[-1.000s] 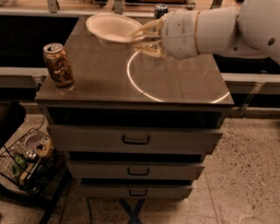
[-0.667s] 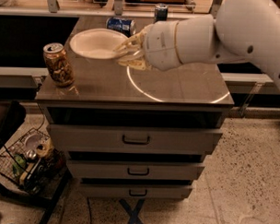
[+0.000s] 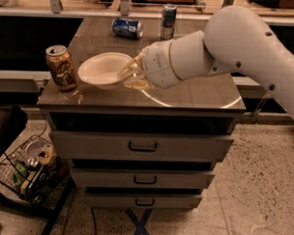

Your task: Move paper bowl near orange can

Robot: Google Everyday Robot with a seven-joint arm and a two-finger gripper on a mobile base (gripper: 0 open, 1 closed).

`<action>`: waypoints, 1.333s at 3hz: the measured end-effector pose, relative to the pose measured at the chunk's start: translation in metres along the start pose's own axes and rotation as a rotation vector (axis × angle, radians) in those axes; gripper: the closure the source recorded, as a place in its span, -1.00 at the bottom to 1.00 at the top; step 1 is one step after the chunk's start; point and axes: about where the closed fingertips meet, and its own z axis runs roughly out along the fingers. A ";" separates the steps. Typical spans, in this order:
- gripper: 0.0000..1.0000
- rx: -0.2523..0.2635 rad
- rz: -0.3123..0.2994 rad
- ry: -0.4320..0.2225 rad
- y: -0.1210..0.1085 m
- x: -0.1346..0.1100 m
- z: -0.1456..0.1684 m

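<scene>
The off-white paper bowl (image 3: 103,69) is near the front left of the brown cabinet top (image 3: 196,94), tilted and held at its right rim. My gripper (image 3: 129,72) is shut on that rim, with the big white arm reaching in from the right. The orange can (image 3: 60,67) stands upright at the front left corner, just left of the bowl, with a small gap between them.
A blue can (image 3: 127,28) lies on its side at the back of the top. A tall slim blue-silver can (image 3: 168,21) stands beside it. Drawers with handles (image 3: 142,147) are below. A wire basket (image 3: 31,171) of items sits on the floor at left.
My gripper has carried the paper bowl from the back of the top forward and left, down close to the orange can. The cans have not moved.
</scene>
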 end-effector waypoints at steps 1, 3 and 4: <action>1.00 -0.013 0.017 0.028 0.015 0.033 -0.009; 1.00 0.004 0.017 0.027 0.020 0.060 0.009; 1.00 0.035 0.011 0.000 0.015 0.055 0.023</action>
